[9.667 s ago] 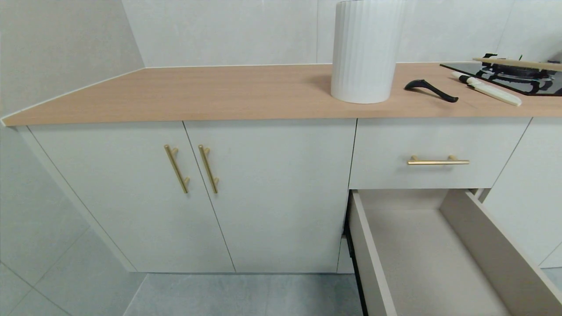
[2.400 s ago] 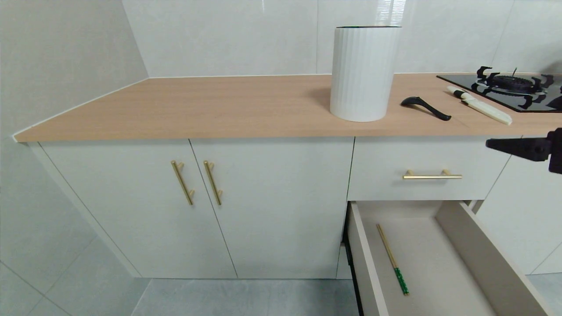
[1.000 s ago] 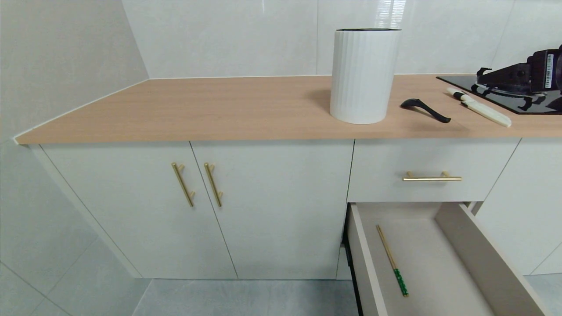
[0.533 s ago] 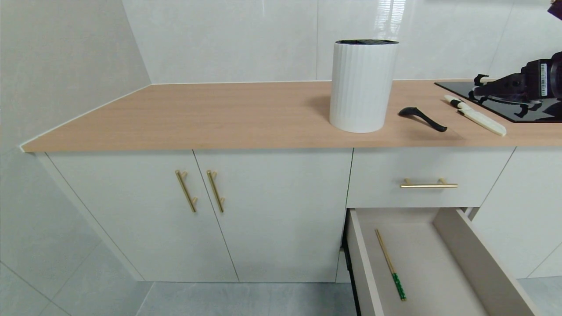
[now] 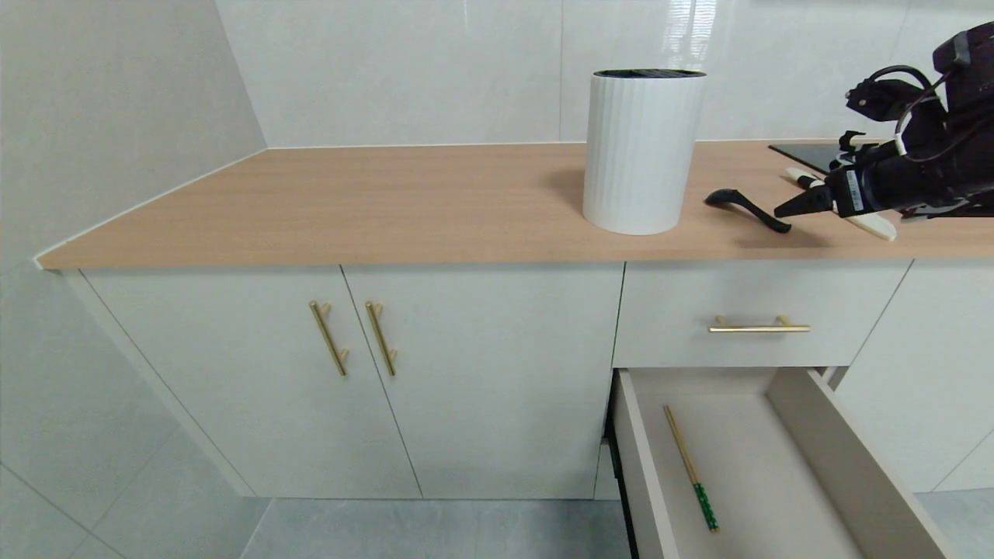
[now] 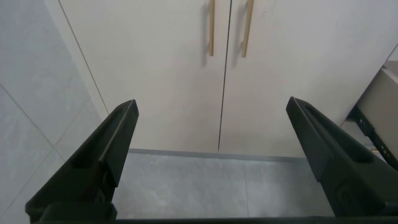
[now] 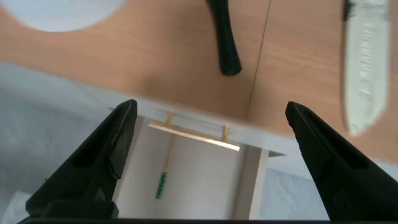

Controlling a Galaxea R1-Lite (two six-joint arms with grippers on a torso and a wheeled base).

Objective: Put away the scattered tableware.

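Right gripper [image 7: 210, 109]: fingers spread wide, empty, above the wooden countertop [image 5: 388, 202].
Left gripper [image 6: 211, 106]: fingers spread, facing the white cabinet doors [image 6: 280, 74].
Black curved plastic spoon [image 5: 747, 205]: on the countertop, 9 o'clock of the right gripper.
White-bladed knife [image 7: 365, 74]: 3 o'clock of the spoon.
Green-tipped wooden chopstick [image 5: 689, 466]: inside the open beige drawer [image 5: 831, 458], 6 o'clock.

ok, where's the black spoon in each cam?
Head view: black spoon on the counter, between the white canister and the white knife.
Right wrist view: black spoon on the counter, over the gold drawer handle.
Left wrist view: faces the cabinet doors, away from the counter.
Shared landmark: gold drawer handle.
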